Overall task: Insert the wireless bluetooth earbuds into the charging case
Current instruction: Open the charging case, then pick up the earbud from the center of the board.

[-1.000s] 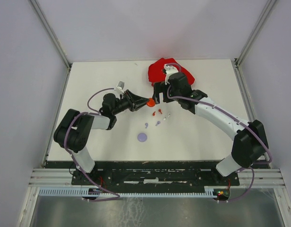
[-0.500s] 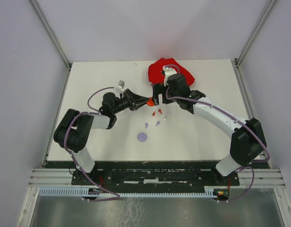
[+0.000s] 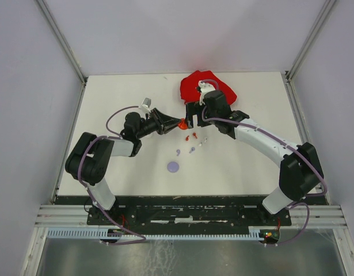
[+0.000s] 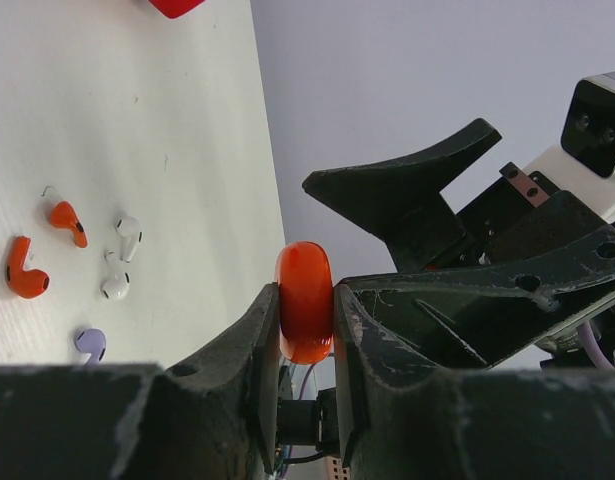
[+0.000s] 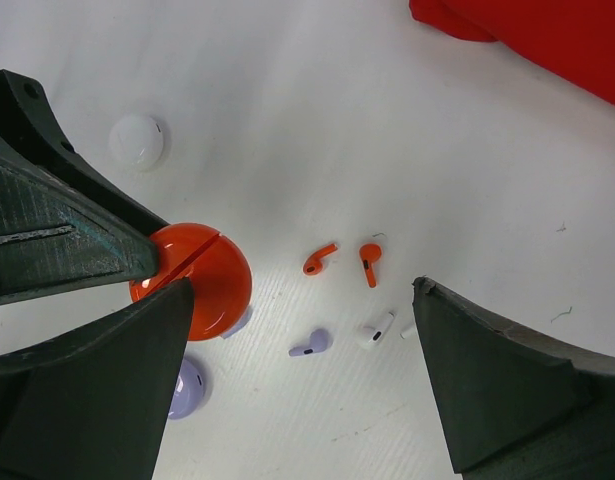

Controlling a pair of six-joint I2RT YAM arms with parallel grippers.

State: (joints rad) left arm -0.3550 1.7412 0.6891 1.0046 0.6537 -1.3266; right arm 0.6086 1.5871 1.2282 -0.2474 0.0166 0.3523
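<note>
At the middle of the table (image 3: 119, 103), the red charging case (image 4: 305, 298) is held edge-on off the surface, pinched tight between the jaws of the left gripper (image 3: 178, 123). Compared with a second ago, only a small shift is seen. The case is held in the same place, and the right gripper (image 5: 302, 292) is drawn a little closer, so that one of its fingers now lies just beside the case. Its jaws are spread wide and nothing is held in them. A thin seam is visible across the case, so the lid is judged to be shut. The approach is read as preparation for opening the case with the second gripper, and no earbud is yet inserted.

Below the grippers, the red earbuds (image 5: 321, 260) are left lying loose on the table, with the white earbuds (image 5: 377, 328) and a lilac earbud (image 5: 311, 343) near them. A lilac case (image 3: 173, 167) is set nearer the bases, a white case (image 5: 136, 141) lies apart, and a red cloth (image 3: 211, 86) is bunched at the far edge. The space between the two grippers is tight, and the closed lid is judged the main obstacle.
</note>
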